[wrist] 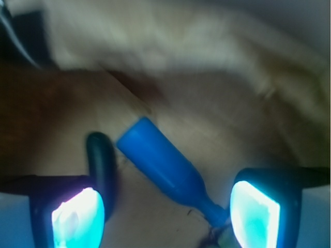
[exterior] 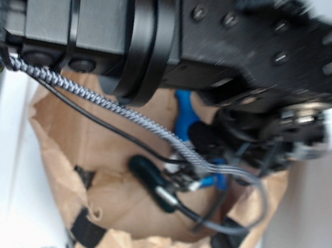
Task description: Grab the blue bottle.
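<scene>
Fingers (wrist: 77, 219) of my gripper (wrist: 165, 217) are spread wide apart, nothing between the pads yet, one on each side of the view so the target can pass between them. Just ahead, the blue bottle (wrist: 164, 168) lies on its side on the brown paper bag (wrist: 222, 129), neck angled toward my right finger, body running off to the left. Close beside my left finger sits the dark green toy (wrist: 102, 157), so I judge I must centre carefully. Beyond, only blurred bag wall.

Blue bottle (exterior: 183, 115) mostly hidden behind arm; neck perhaps blurred.
</scene>
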Motion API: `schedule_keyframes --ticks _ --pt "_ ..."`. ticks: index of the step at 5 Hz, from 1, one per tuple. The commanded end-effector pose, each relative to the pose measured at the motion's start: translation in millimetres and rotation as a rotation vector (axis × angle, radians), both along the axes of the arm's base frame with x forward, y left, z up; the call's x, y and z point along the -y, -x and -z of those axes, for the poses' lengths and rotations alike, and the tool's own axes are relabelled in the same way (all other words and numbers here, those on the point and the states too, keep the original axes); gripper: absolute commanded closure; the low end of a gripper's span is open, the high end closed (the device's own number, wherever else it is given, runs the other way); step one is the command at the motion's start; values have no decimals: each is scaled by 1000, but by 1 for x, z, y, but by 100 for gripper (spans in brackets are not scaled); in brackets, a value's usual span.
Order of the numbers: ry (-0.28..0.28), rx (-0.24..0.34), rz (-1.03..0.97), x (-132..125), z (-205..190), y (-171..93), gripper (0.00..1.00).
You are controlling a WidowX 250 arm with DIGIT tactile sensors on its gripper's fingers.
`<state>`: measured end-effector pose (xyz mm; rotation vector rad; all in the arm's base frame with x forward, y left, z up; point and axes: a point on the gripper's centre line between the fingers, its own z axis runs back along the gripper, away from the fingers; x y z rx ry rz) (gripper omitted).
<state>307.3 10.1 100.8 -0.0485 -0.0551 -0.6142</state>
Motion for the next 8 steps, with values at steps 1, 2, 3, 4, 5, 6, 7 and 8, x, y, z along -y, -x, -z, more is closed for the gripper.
schedule_keyframes --ticks 1,2,3,4,5,6,7,8 --pt "47 87 92 -4 5 9 0" --pt "9 114 121 -4 25 9 0" --pt "-16 119 123 -1 36 -6 0" --pt "-16 117 140 6 38 -16 0" --pt "34 129 301 16 42 -11 0" --pt "65 145 382 21 48 -4 0" --pt "49 163 379 23 55 1 0" --pt "28 163 370 24 63 2 0"
